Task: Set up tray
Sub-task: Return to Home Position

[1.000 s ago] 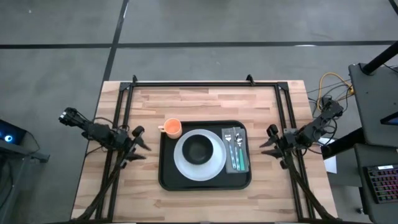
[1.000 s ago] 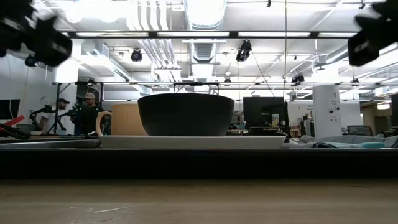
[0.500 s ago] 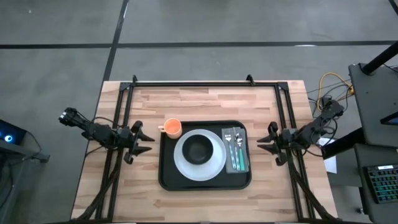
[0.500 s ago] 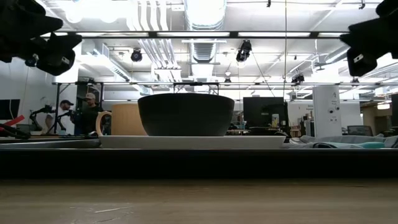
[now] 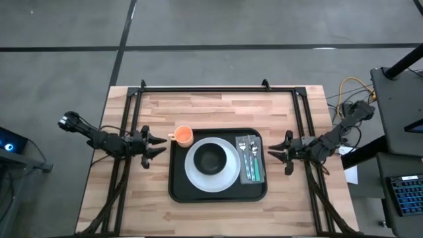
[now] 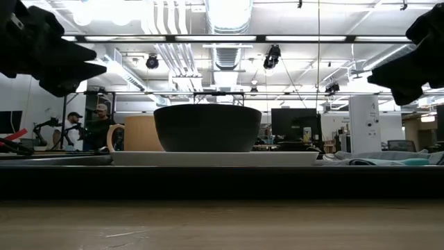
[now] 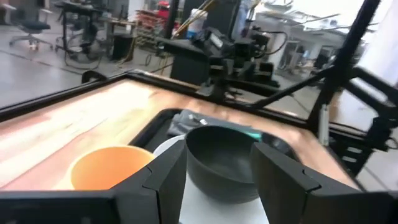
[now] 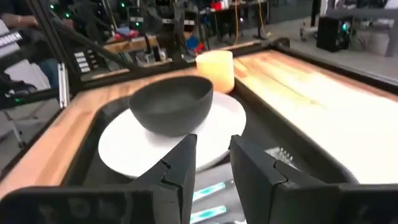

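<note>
The left arm [image 5: 109, 141] hangs over the butcher-block wooden bench [image 5: 218, 109]. Its jaws are fairly wide apart and hold nothing. Just ahead of their tips is the matte orange cup with a small loop handle [image 5: 183, 136], at the near corner of the large black rectangular tray with rounded corners and a raised rim [image 5: 218, 196]. Whether the cup sits wholly inside the rim I cannot tell.

The tray lies flat on the bench between the two sets of jaws, close to both and touched by neither. It looks like smooth, stiff moulded plastic, so it is probably light when bare but heavy once loaded. The surface looks slick, so its load could slide if it tips. It would best be lifted level, with both short-side rims pinched at once.

At its middle is a round glossy white plate [image 5: 193, 170] carrying a matte charcoal bowl with a thick rounded wall [image 5: 211, 158]. Plate and bowl both look breakable.

Nearer the right jaws, a flat soft grey napkin [image 5: 260, 152] carries teal-handled cutlery with shiny metal heads [image 5: 251, 168]. These pieces are slim, loose and likely to skid.

The right arm [image 5: 324, 144] holds its jaws just off that short side, narrowly parted and empty.
</note>
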Motion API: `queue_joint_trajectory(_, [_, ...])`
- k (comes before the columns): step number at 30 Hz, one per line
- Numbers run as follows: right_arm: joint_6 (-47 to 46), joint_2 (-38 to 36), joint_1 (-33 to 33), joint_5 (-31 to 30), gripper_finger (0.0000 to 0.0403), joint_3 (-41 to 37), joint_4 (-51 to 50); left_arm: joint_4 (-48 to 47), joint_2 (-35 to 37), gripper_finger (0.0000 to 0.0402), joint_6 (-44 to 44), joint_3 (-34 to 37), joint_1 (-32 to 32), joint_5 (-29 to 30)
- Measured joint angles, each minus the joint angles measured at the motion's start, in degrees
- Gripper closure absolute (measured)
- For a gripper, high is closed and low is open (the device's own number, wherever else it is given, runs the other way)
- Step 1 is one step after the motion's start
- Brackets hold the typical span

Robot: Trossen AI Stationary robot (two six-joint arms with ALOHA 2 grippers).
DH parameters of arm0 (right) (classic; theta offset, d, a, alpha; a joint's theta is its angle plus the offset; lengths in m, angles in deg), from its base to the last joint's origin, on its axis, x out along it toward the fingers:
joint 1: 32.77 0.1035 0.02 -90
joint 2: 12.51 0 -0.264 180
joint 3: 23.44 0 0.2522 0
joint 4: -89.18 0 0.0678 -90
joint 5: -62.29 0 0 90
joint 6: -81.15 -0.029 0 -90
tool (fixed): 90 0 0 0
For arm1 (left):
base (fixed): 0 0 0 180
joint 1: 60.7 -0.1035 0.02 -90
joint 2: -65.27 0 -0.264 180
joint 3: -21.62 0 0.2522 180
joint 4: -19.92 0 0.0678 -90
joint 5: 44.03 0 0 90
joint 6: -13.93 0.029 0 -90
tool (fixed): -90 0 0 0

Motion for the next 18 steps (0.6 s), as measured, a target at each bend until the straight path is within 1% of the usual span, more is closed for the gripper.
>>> queue_joint_trajectory(3, [-1.51,1.69,0.04,0.01,0.0319,0.00,0.01,0.04,-0.83,0.0242,-0.25,0.00,0.00,0.45])
queue_joint_trajectory(7, [-1.70,1.35,0.04,0.14,0.0325,0.00,0.03,0.04,-0.72,0.0242,-0.25,0.00,0.00,0.43])
queue_joint_trajectory(14, [2.39,-0.69,0.02,0.05,0.0328,0.00,0.03,-0.03,-1.63,0.0242,-0.23,-0.02,0.00,0.34])
queue_joint_trajectory(18, [2.49,-1.60,0.02,-3.65,0.0323,-0.02,-0.06,-0.03,-2.46,0.0242,-0.23,-0.02,0.00,0.32])
